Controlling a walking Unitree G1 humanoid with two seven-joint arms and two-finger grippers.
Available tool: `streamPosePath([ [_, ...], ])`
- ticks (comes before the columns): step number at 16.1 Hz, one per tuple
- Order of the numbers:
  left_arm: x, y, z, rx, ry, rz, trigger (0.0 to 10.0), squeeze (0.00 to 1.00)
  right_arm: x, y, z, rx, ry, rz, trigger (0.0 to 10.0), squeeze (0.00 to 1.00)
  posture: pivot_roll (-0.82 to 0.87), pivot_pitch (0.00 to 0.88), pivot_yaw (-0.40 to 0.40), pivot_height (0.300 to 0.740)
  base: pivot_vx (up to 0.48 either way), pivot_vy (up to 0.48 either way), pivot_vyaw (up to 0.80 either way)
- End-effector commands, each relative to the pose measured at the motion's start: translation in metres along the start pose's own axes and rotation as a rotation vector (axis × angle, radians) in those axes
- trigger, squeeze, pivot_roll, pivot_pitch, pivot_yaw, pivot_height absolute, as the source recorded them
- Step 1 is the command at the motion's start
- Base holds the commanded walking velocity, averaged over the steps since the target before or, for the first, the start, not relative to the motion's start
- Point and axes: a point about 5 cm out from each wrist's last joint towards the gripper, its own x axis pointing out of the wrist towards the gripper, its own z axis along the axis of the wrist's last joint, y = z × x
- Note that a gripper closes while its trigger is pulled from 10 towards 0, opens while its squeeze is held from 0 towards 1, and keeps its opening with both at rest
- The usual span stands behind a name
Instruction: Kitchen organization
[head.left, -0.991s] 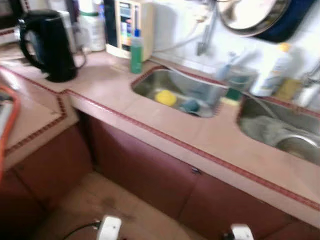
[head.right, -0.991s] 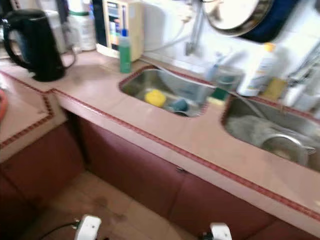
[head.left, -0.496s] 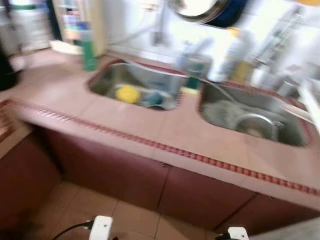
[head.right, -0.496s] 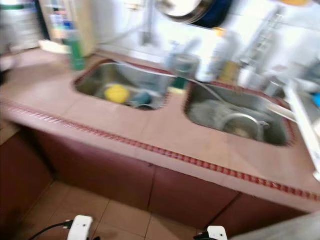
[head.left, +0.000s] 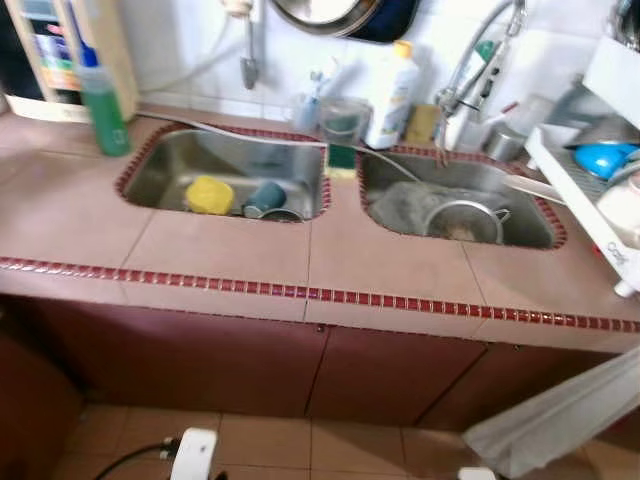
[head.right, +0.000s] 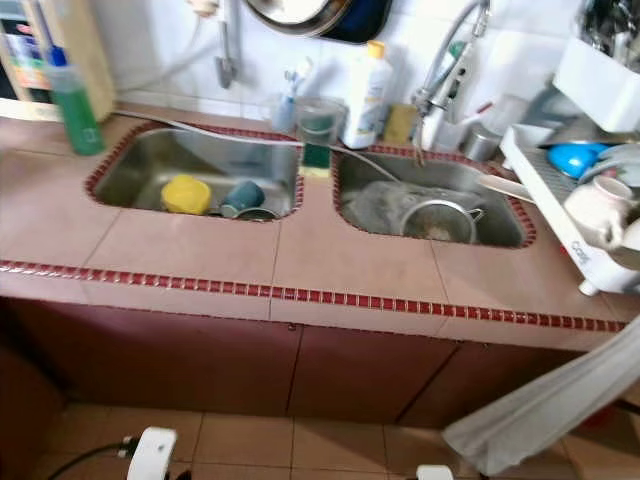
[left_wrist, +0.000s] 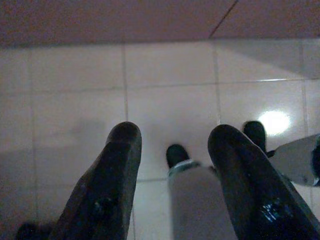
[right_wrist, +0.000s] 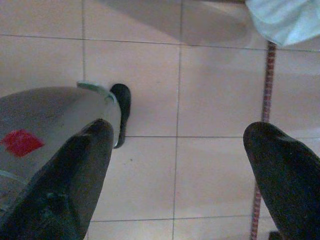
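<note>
Only the camera is swung rightward; nothing is shifted. Both sinks (head.left: 330, 190) are left cluttered, a yellow cup (head.left: 209, 194) unsorted. Left gripper (left_wrist: 172, 150) and right gripper (right_wrist: 180, 150) are held spread, empty, above the floor

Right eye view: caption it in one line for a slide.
Double sink in a tiled counter: yellow cup and teal cup left, metal strainer right.
</note>
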Motion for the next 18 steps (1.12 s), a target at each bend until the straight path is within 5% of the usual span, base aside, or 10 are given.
streamPosePath([
  [1,0.0002,-0.0069,-0.0045,0.02,0.023,-0.009,10.0,0.0,0.0003,-0.0051,0.0061,0.0,-0.015,-0.022,10.0,0.0,0.03,0.0,-0.089,0.732,0.0,0.0,0.0],
  [18,-0.0014,-0.009,-0.0144,0.055,0.065,-0.017,10.0,0.0,-0.0007,-0.0071,-0.0003,-0.029,0.013,-0.03,10.0,0.0,0.04,0.0,-0.095,0.732,-0.191,0.0,0.0],
])
